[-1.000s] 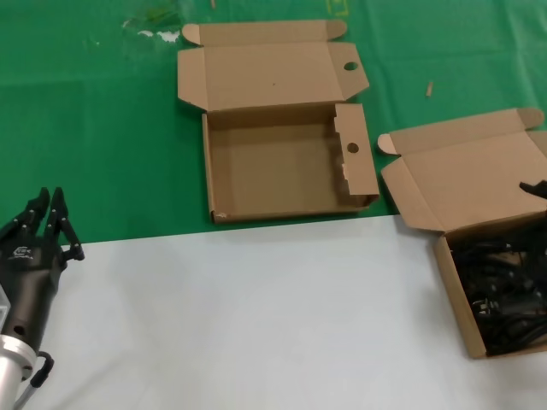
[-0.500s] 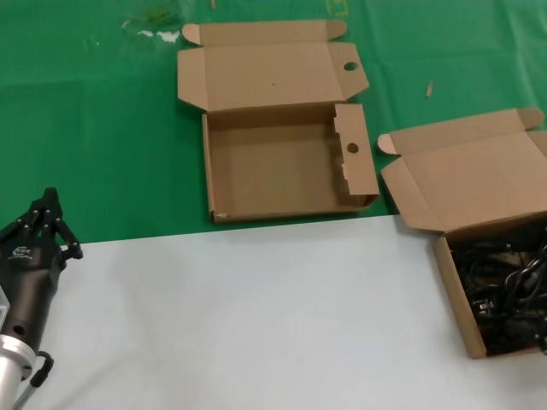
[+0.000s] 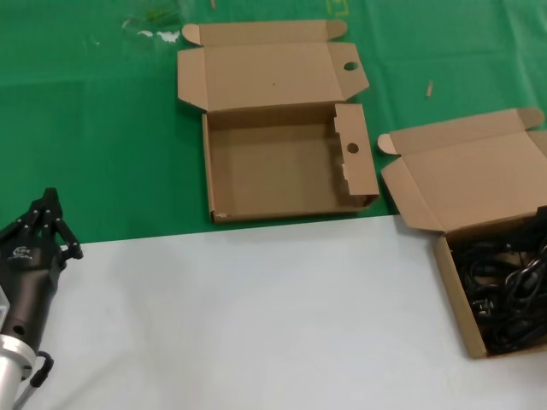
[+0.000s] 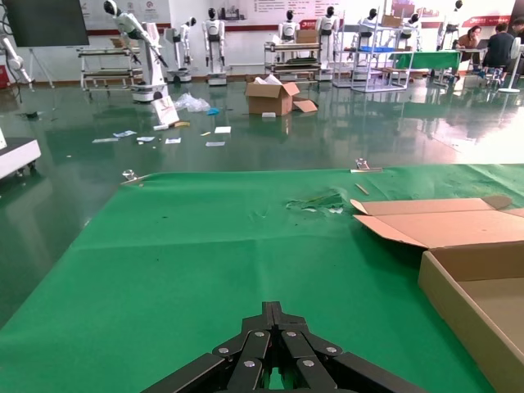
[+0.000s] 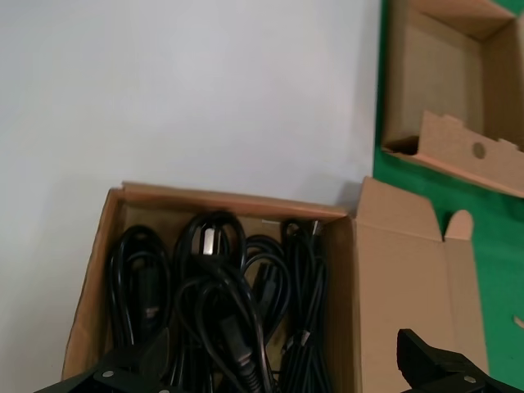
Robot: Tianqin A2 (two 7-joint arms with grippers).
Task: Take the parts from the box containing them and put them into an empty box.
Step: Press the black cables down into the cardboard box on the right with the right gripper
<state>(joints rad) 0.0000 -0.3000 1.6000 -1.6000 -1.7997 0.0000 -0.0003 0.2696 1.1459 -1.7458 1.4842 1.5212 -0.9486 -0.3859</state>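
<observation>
The black power cords (image 3: 504, 290) lie in a tangle in the plain-lidded box (image 3: 451, 286) at the right; they also show in the right wrist view (image 5: 213, 286). My right gripper (image 5: 270, 372) is open, its fingers (image 5: 434, 364) spread wide just above the cords and the box's near wall (image 5: 221, 201); it holds nothing and is outside the head view. The empty box (image 3: 256, 209) with hole-punched flaps lies open at centre back, also in the right wrist view (image 5: 434, 74). My left gripper (image 3: 47, 218) is shut and empty at the left, far from both boxes.
A green cloth (image 3: 94, 128) covers the far half of the table, a pale grey surface (image 3: 239, 316) the near half. In the left wrist view the shut left gripper (image 4: 274, 311) points over the cloth, with the empty box's corner (image 4: 475, 303) off to one side.
The left gripper's fingers, slightly apart a second ago, have closed. The right gripper's tip, seen at the right edge over the lid, has left the head view.
</observation>
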